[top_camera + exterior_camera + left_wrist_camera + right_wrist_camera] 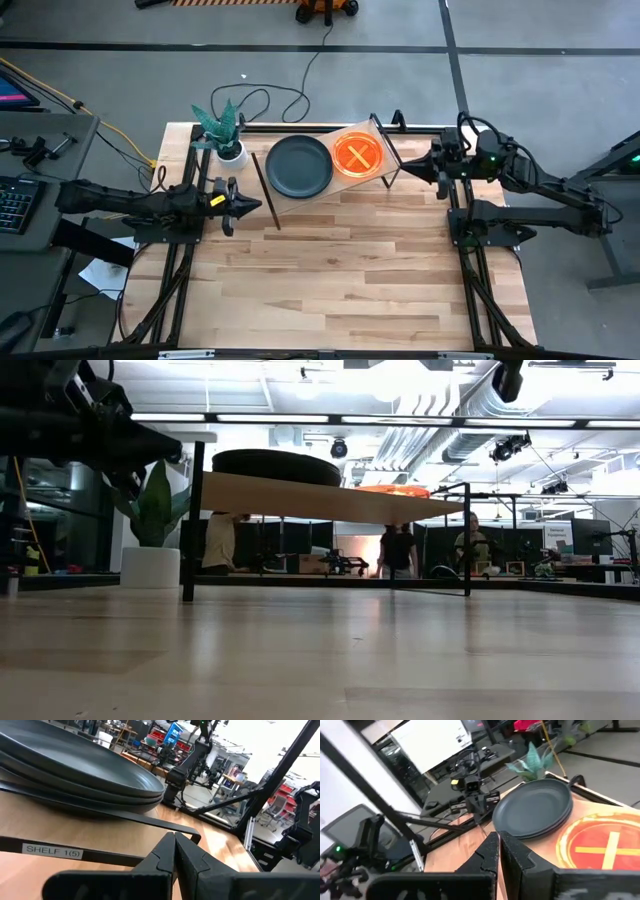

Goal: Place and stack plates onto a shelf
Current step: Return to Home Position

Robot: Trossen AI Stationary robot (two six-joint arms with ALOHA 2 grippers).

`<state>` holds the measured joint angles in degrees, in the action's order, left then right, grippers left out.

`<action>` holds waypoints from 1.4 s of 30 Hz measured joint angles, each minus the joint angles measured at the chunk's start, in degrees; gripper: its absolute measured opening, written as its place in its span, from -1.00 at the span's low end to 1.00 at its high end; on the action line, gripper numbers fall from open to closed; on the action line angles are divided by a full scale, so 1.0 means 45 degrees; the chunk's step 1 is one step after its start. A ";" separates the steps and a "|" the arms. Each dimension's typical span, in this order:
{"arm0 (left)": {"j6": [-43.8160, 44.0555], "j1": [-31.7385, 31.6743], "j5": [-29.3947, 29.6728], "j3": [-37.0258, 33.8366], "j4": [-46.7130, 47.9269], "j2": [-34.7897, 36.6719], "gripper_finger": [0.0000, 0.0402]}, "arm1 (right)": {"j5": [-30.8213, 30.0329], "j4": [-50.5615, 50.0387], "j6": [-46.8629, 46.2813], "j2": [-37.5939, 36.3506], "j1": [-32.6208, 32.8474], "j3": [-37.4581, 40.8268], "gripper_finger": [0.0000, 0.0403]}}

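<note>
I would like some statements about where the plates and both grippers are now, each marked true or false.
1. The black plates sit stacked on the shelf. True.
2. The orange plates lie on the tabletop. False: they are on the shelf, beside the black plates.
3. The left gripper holds a plate. False: it is shut and empty, beside the shelf's end.
4. The right gripper is shut and holds nothing. True.
5. A potted plant stands near the black plates. True.
</note>
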<state>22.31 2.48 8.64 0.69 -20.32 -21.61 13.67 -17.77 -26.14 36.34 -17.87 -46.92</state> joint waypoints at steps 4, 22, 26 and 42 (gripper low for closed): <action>0.0000 0.0000 0.0000 0.0000 0.0000 0.0000 -1.00 | 0.0666 -0.0030 0.0805 -0.0023 0.0004 0.0000 -1.00; 0.0017 0.0024 0.0005 0.0015 0.1028 0.2690 -1.00 | 0.1931 -0.2573 0.1820 -0.2229 0.0772 0.0015 -1.00; 0.0015 0.0024 0.0009 0.0015 0.1226 0.3456 -1.00 | 0.1352 -0.2559 0.1875 -0.2855 0.1159 0.0020 -1.00; 0.0019 0.0005 -0.0296 0.0015 0.4178 0.4755 -1.00 | 0.1333 0.4902 -0.0480 -0.3934 0.1676 0.6019 -1.00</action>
<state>22.39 2.50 7.31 0.75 -1.51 -0.21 19.67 4.30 -28.30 18.63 -10.33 -19.83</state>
